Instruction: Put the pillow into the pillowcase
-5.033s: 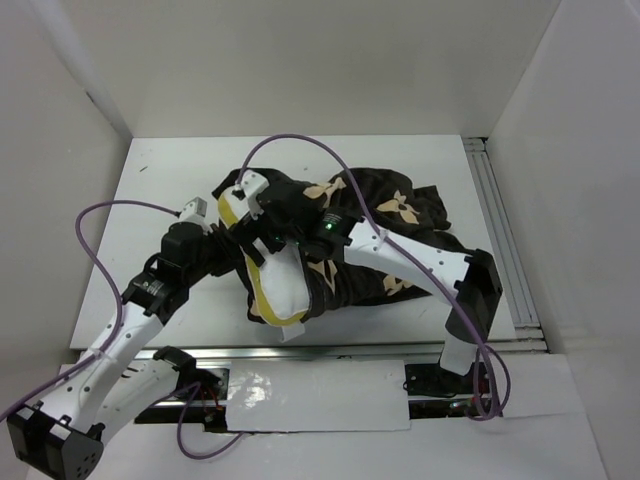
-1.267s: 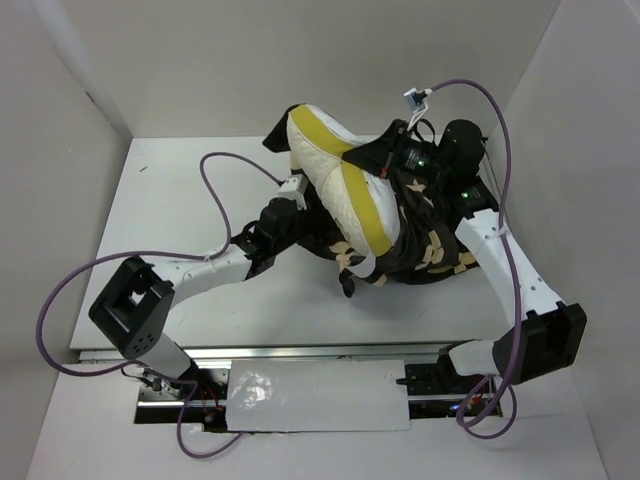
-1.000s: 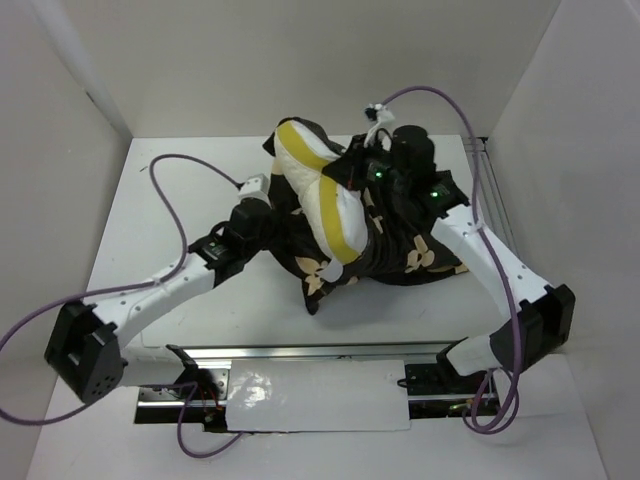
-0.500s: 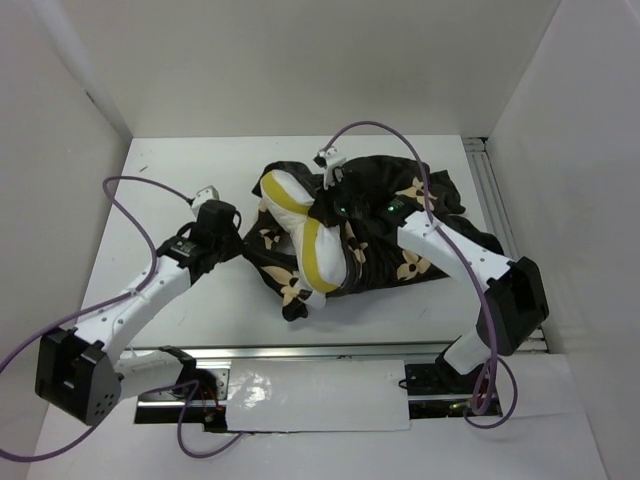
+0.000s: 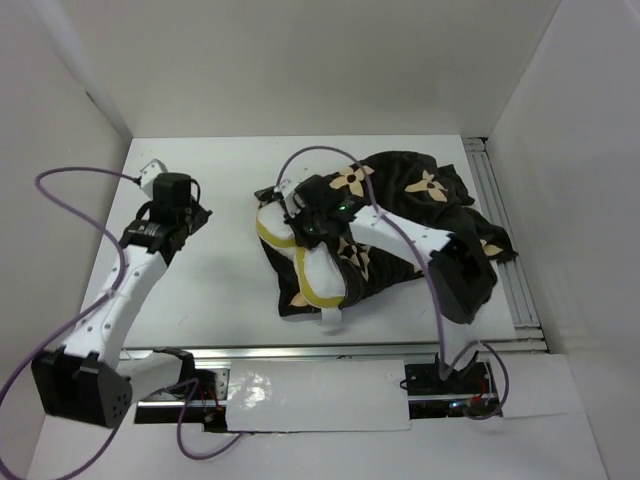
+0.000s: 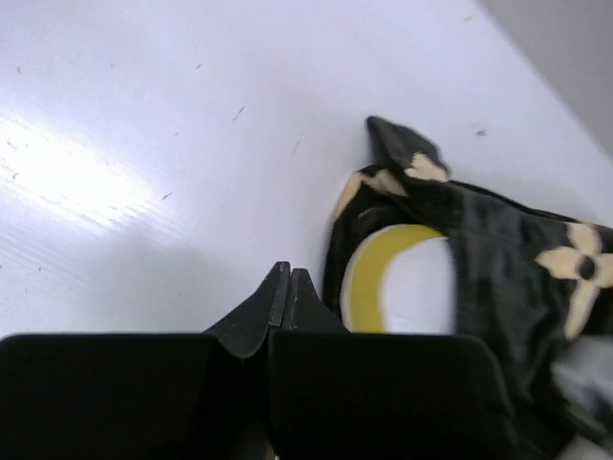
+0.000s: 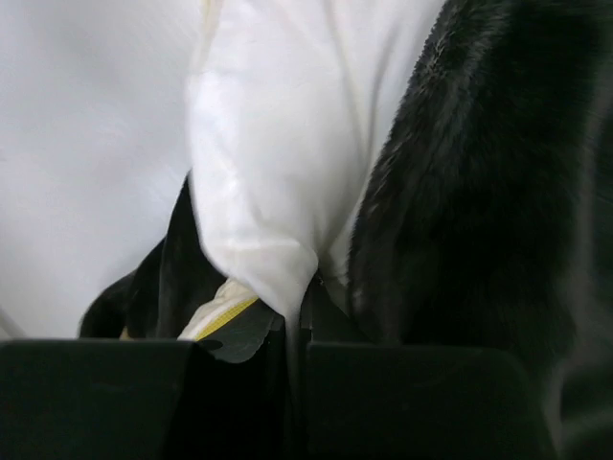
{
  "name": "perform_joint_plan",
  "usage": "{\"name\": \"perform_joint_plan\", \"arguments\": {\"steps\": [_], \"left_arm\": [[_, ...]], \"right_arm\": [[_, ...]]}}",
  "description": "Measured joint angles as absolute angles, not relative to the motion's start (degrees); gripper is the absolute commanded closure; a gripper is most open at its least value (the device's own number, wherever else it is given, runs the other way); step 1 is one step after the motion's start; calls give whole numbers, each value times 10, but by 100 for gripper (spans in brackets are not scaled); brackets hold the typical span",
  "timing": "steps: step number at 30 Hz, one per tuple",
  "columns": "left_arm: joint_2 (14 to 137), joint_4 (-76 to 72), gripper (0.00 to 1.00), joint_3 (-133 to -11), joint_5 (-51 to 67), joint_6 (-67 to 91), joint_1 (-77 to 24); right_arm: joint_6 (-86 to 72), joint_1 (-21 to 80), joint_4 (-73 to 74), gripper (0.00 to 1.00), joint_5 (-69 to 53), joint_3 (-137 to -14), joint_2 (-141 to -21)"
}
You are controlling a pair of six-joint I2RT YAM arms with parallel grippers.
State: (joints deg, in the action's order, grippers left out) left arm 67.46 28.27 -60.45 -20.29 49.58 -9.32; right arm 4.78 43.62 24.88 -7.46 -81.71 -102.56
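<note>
The pillowcase (image 5: 405,200), dark plush with tan flower motifs, lies crumpled right of the table's middle. The white pillow (image 5: 322,280) with its yellow trim sticks out of the case's left end, partly wrapped by it. My right gripper (image 5: 300,222) is shut on a pinch of the pillow's white cloth; in the right wrist view the gripper (image 7: 297,292) holds the pillow (image 7: 287,144) beside the pillowcase (image 7: 479,192). My left gripper (image 5: 198,215) stands apart to the left, shut and empty; in its wrist view the gripper (image 6: 288,275) points toward the pillow (image 6: 421,287) and the pillowcase (image 6: 517,259).
White walls close in the table at the back and both sides. A metal rail (image 5: 502,230) runs along the right edge and another (image 5: 320,351) along the front. Purple cables (image 5: 70,180) loop above both arms.
The left gripper has drawn away leftward from the pillowcase and now holds nothing. The right arm has brought the pillow and case down toward the front, and they now lie lower on the table.
</note>
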Motion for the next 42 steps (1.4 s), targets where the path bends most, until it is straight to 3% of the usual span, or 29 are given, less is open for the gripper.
{"name": "perform_joint_plan", "arguments": {"steps": [5,9,10,11,12,15,20,27,32,42], "left_arm": [[577,261,100,-603,-178,464,-93],[588,219,93,-580,-112,448,-96],[596,209,87,-568,-95,447,-98],[610,198,66,-550,-76,443,-102],[621,185,55,-531,-58,435,-105],[631,158,34,-474,-10,429,-124],[631,86,27,-455,40,420,-194],[704,-16,26,-471,62,419,-293],[776,-19,24,-529,9,411,-369],[901,-45,10,-570,-169,454,-439]], "right_arm": [[32,456,270,100,-30,-853,-1126],[-4,445,221,100,-41,-791,-1043],[-14,431,206,100,-57,-768,-1006],[-25,411,194,100,-80,-749,-967],[-35,389,186,100,-98,-740,-937],[-64,313,151,100,-155,-737,-851],[-83,270,126,100,-202,-761,-789],[-112,266,125,100,-251,-754,-792],[-140,250,121,100,-282,-754,-793],[-208,223,81,100,-337,-755,-796]]}}
